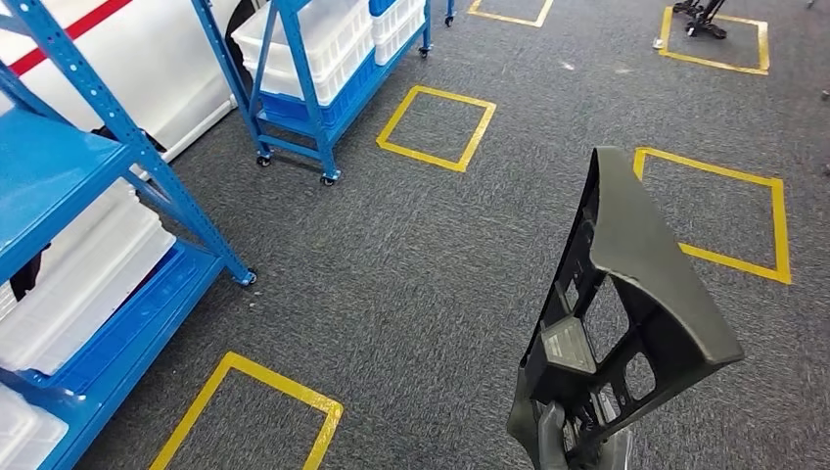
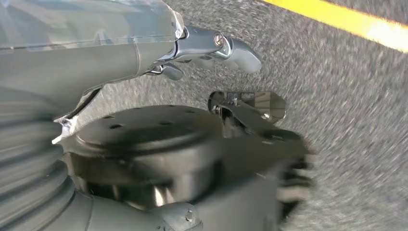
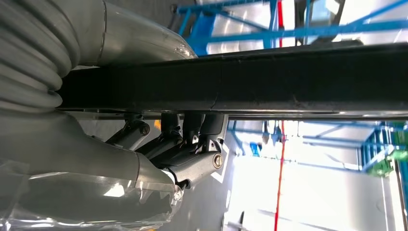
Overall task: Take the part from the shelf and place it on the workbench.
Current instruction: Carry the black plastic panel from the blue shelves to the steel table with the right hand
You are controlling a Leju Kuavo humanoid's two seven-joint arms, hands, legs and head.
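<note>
The right robot hand [image 3: 183,154] grips the dark grey openwork plastic part [image 1: 626,313], lower end cut off; the left robot hand [image 2: 211,48] is blurred, its grasp unclear.

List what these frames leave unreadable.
- Workbench: outside the frame.
- Right hand: head view, cut off by the bottom edge behind the part.
- Part's shape: right wrist view, a dark bar crossing the frame.
- Left hand: left wrist view, motion blur; open or shut unclear.

Part [image 1: 636,294] — dark grey moulded plastic panel with cut-out openings, upright and tilted, above grey carpet — lower end held.
</note>
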